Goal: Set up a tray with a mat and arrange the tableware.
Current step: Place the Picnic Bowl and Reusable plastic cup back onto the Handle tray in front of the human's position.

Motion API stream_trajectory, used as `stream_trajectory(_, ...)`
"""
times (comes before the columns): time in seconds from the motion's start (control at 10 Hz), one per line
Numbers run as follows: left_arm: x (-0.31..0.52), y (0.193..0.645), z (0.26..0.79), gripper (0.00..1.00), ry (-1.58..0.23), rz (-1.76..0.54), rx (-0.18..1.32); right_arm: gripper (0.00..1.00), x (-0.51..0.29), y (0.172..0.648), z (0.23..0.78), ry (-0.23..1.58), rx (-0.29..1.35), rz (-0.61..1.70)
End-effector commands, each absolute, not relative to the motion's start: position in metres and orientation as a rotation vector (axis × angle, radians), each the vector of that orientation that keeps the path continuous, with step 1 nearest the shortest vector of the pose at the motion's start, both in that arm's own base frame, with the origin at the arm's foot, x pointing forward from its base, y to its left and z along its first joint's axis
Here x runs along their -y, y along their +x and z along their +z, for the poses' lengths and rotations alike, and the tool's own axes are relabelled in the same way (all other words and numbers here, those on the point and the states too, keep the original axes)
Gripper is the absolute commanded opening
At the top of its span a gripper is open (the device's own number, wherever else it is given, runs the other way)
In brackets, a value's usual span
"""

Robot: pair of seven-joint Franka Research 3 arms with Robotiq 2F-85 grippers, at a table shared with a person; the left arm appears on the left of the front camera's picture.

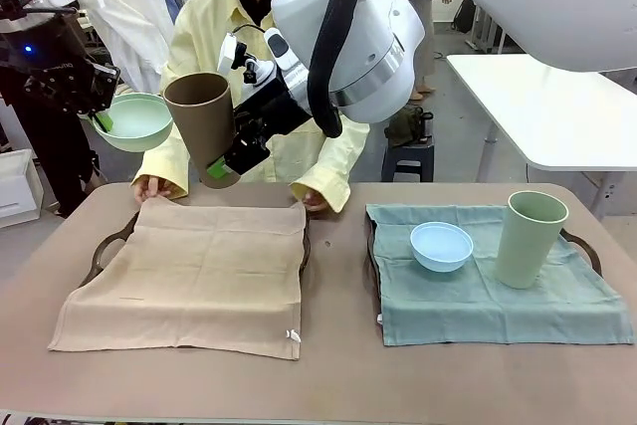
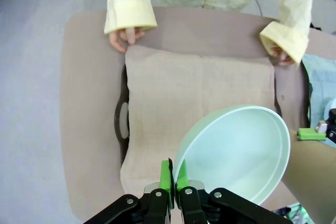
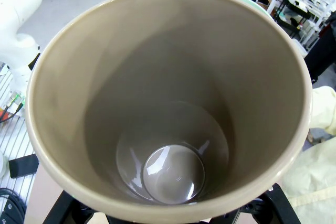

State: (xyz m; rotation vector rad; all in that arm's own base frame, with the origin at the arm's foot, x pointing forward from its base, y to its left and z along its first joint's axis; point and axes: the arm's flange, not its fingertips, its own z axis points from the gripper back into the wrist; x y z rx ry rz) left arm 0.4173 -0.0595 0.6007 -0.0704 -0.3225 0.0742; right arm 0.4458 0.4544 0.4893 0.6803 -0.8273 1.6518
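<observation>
Pinching the mint bowl (image 2: 236,153) rim, left hand (image 2: 173,179) is shut; right hand (image 1: 221,168) clasps brown tumbler (image 1: 202,116).

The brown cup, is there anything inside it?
Empty. The right wrist view looks straight into the brown cup and shows only its bare, shiny bottom.

Left tray (image 1: 111,242) mostly hidden under beige mat (image 1: 189,271); only a handle and rim sliver show. Right tray (image 1: 587,246) likewise under teal mat (image 1: 498,296). Brown tumbler (image 3: 168,98) blocks right gripper fingers in right wrist view; base in full view. Mint bowl (image 2: 236,153) covers mat's near corner in left wrist view. Person's hands (image 1: 151,186) partly tucked behind the mat edge. Right arm hides person's torso.
</observation>
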Motion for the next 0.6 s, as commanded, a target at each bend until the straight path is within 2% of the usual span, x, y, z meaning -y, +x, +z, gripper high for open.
stream_trajectory(0.0,0.06,0.417,0.601,0.04,-0.07,0.074,0.322,0.8,-0.454,0.446,0.489,0.68,0.827,1.652)
stream_trajectory(0.5,0.041,0.435,0.511,0.04,-0.094,0.052,0.255,0.8,-0.447,0.469,0.387,0.777,0.78,1.627)
